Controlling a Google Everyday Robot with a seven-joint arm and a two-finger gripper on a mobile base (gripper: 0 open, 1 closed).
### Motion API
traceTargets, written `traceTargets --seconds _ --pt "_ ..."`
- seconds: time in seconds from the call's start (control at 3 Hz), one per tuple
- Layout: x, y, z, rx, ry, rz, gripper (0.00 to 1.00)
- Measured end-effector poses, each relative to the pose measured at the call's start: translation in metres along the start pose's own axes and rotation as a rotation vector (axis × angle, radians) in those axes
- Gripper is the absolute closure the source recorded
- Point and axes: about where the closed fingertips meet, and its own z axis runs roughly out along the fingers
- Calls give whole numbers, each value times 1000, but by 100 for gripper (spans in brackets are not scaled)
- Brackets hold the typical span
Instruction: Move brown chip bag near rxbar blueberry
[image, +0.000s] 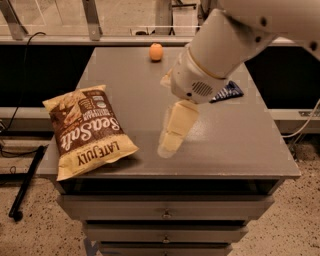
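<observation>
Table (240, 150): bag (87, 130), bar (227, 91), orange (156, 51); jaws above

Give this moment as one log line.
pincer: over table centre | brown chip bag: front-left, unheld | rxbar blueberry: right, partly behind arm | grasp: not yet

Arm (225, 45) reaches from upper right, gripper (173, 134) hanging downward centrally.

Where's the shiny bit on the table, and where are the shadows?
Camera view: the table has a faint pale sheen just right of the gripper, which hangs over the table's middle. Camera view: a dark shadow hugs the lower right edge of the brown chip bag. Camera view: the rxbar blueberry looks dim, half hidden behind the arm.
</observation>
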Motion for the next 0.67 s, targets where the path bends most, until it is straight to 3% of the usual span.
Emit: traceTargets --seconds 0.67 --pt "-66 10 83 -116 -102 18 0"
